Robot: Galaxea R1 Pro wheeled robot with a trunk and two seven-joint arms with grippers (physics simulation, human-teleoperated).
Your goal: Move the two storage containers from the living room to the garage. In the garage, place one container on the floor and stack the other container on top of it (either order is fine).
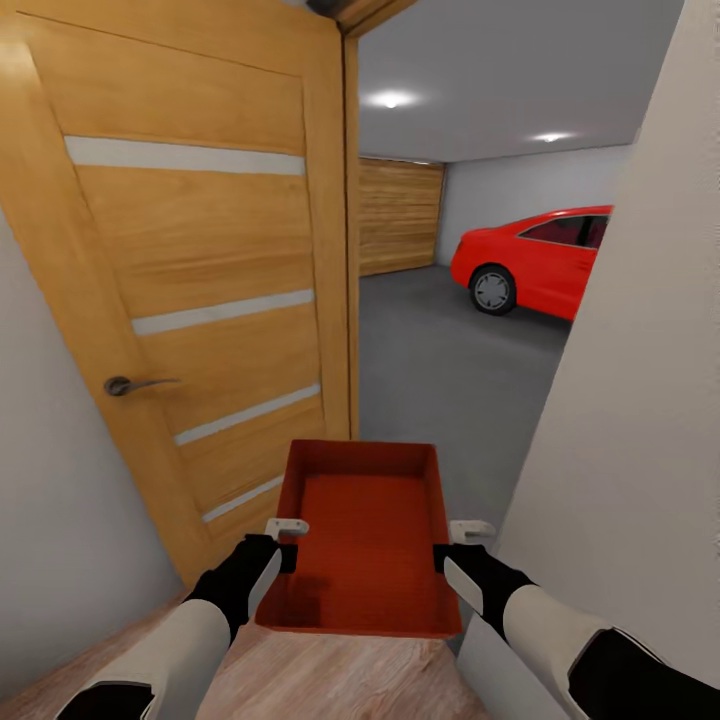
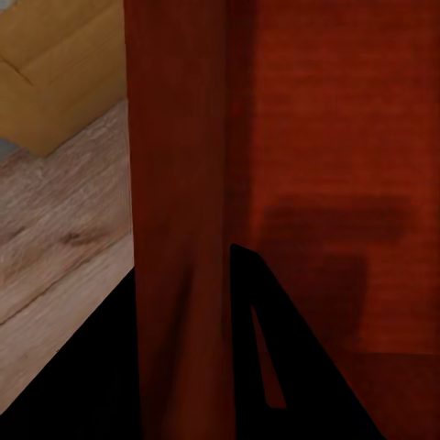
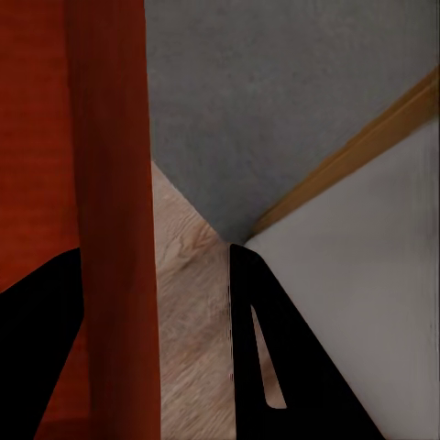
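The robot stands in a doorway and holds one orange-red storage container [image 1: 365,540] out in front of itself with both arms. The bin is open on top and has nothing in it. It hangs in the air, just above the spot where the light wood-plank flooring [image 1: 330,680] meets the dark grey concrete floor [image 1: 440,360] of the garage.

The left gripper [image 1: 283,541] grips the left wall of the bin. In the left wrist view that red wall [image 2: 179,220] runs between the two black fingers [image 2: 275,367], one inside the bin and one outside, pinched tight on it. The right gripper [image 1: 458,545] is around the right wall. In the right wrist view the wall [image 3: 115,211] sits between its black fingers [image 3: 266,348], but they are not closed on it.

A big wooden door [image 1: 190,270] stands open on the left, very near the bin's left side. It has pale stripes across it and a metal handle [image 1: 135,384]. On the right a cream wall [image 1: 640,400] comes close to the bin and the right arm. So the way through is narrow, with the door on one side and the wall on the other.

Past the doorway is the garage. A red car [image 1: 540,262] is parked at the far right, partly hidden by the wall. A wood-panelled garage door [image 1: 400,215] is at the back. Two round lights [image 1: 392,100] glow on the ceiling. The grey floor between the bin and the car looks bare.
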